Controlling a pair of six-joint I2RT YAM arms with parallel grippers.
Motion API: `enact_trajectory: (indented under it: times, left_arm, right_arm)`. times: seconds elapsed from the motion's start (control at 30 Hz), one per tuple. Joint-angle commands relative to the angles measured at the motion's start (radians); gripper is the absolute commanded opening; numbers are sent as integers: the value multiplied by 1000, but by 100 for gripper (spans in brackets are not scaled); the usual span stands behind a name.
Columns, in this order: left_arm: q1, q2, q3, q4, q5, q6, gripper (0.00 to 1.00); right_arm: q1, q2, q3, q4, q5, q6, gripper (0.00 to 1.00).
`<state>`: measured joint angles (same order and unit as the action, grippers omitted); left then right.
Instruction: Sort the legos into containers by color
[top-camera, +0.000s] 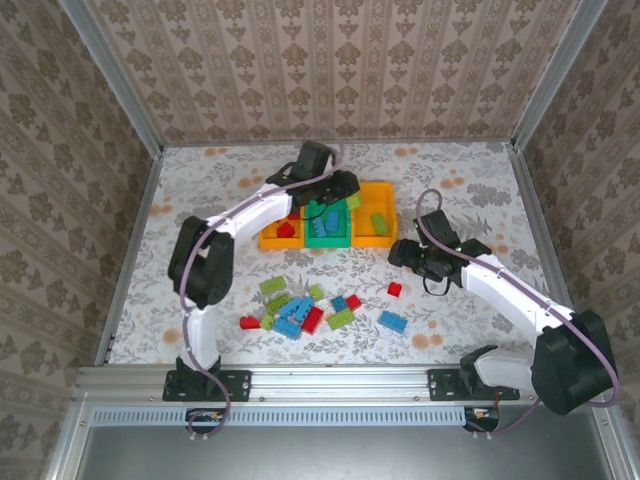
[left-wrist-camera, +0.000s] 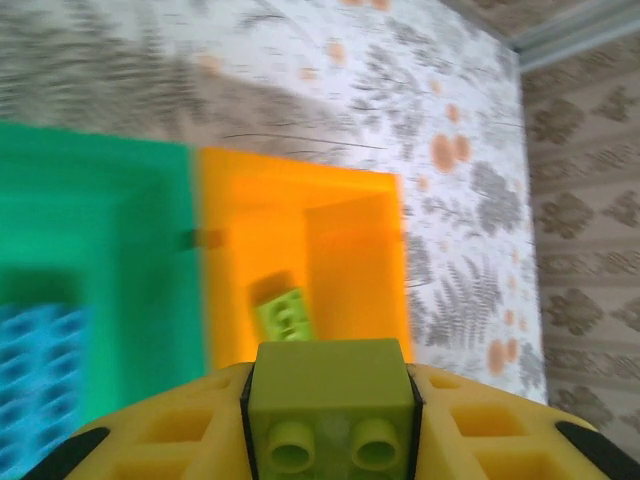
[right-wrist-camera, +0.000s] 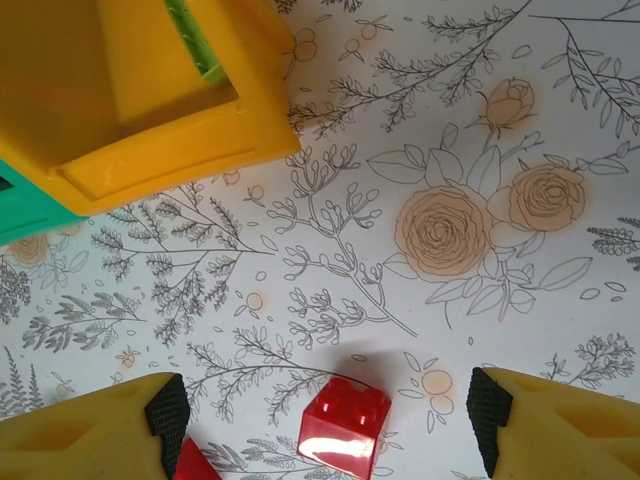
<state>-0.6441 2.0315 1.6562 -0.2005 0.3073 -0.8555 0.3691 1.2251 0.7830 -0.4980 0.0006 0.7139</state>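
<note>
My left gripper (left-wrist-camera: 330, 425) is shut on a lime green lego (left-wrist-camera: 330, 395), held over the right orange container (left-wrist-camera: 300, 240), where another lime lego (left-wrist-camera: 283, 312) lies. From above, the left gripper (top-camera: 346, 193) hovers at the back of the green container (top-camera: 327, 236) and the right orange container (top-camera: 376, 238). Blue legos (left-wrist-camera: 35, 370) lie in the green container (left-wrist-camera: 100, 230). My right gripper (right-wrist-camera: 328, 412) hangs open above a red lego (right-wrist-camera: 345, 428) on the table, a finger on each side, not touching it. From above, the right gripper (top-camera: 405, 254) is just beyond that red lego (top-camera: 394, 290).
Several loose legos (top-camera: 298, 310) in red, blue and lime lie scattered at the table's front centre, with a blue one (top-camera: 392, 321) further right. The left orange container (top-camera: 282, 238) holds a red lego. A second red piece (right-wrist-camera: 205, 466) lies by my right gripper's left finger.
</note>
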Motion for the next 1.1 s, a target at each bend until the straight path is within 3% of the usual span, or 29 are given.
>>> enact_trajectory:
  times: [0.0,0.23,0.33,0.5,0.7,0.87,1.07]
  left_arm:
    - [-19,85,133,12,100,42,38]
    - [-26,206,234,4,130,17,41]
    - [-27,210,233,12,133,20,47]
    - [-28,172,212,19,128,46,68]
    - [-26,23,91,42,65,133,100]
    - [13,-151,-82,30,-30,205,100]
    - [170,-292,-334,51,-13,160,100]
  right_arm:
    - [-4,-46,-25,-19,-5,9,77]
    - [-4,-82,-47,-24,-7,12,77]
    - [-4,-85,-46,-18,-15,6,77]
    - [29,-80,-29,7,-26,-34,76]
    - [167,13,64,45,8,-120,76]
    - [306,188,208,37,27,-162,77]
    - [483,414,405,-23,56,-235,73]
